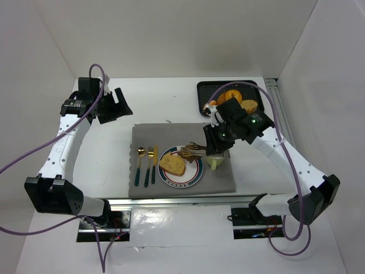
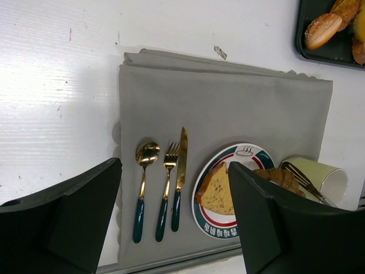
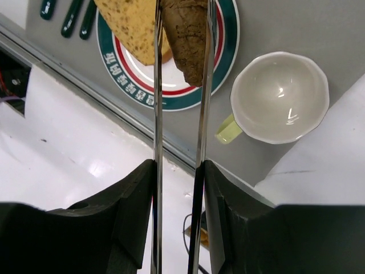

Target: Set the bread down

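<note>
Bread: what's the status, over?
Left tool open, away. Right tool shut on tongs; tongs pinch bread over plate. Slice already on plate, cup beside.

1. A cloth (image 1: 171, 137) lies on the table (image 1: 159, 97), midway between the arms and near the front edge.
2. On its left part lie a spoon (image 1: 140, 165), a fork (image 1: 149, 165) and a knife (image 1: 154, 164), side by side in that order, handles frontward.
3. Just right of the knife, a plate (image 1: 182, 186) sits on the cloth, with a slice of bread (image 1: 173, 165) on its left half.
4. Tongs (image 1: 197, 148) reach in from the right over the plate's rear, with a piece of bread (image 1: 187, 152) between their tips.
5. A cup (image 1: 217, 161) stands on the cloth just right of the plate.
6. A tray (image 1: 201, 94) sits on the table behind the cloth's right corner, with rolls (image 1: 249, 105) in it.
</note>
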Robot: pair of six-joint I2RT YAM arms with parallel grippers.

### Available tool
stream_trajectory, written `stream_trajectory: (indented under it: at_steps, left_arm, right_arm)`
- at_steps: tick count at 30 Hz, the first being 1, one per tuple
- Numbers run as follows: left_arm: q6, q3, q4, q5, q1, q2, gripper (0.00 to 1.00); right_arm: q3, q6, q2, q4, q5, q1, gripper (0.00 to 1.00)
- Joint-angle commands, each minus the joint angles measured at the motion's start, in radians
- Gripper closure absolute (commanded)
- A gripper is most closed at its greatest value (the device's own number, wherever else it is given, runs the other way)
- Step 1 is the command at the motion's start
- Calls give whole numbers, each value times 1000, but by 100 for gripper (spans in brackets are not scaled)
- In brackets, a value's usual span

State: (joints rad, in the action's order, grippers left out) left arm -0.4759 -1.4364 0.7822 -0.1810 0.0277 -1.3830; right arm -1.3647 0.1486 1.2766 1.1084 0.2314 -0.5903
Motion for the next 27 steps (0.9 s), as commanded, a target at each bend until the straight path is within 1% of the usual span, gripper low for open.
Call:
stream_trajectory:
  at_steps: [1, 3, 4, 5, 11, 17, 19, 22, 26, 27]
  left_arm:
    - [-4, 8, -24, -14, -6, 29, 11]
    - [-4, 8, -24, -14, -6, 29, 11]
    - [-4, 8, -24, -14, -6, 29, 11]
    - [-4, 8, -24, -14, -6, 29, 11]
    - [-4, 8, -24, -14, -6, 18, 11]
    - [-4, 8, -24, -23, -6, 18, 11]
    - [-4, 8, -24, -23, -6, 18, 11]
    - [-4, 8, -34, -23, -6, 9, 11]
    - [-4, -1, -34, -23, -6, 9, 11]
    - [-4, -1, -34, -23, -6, 9, 11]
  right_arm:
    - [12, 9, 13, 53, -6, -29, 67]
    - [12, 9, 23, 53, -15, -29, 63]
    - [12, 9, 23, 65, -15, -40, 54]
    - [3, 9, 23, 65, -15, -40, 49]
    - [-72, 9, 33, 85, -24, -40, 36]
    - [-163, 9, 52, 94, -46, -40, 36]
    - [-206, 9, 62, 74, -90, -40, 36]
    - [-241, 9, 63, -5, -156, -17, 36]
    - [-241, 51, 95, -203, -190, 32, 36]
    - [-229, 60, 105, -226, -201, 50, 36]
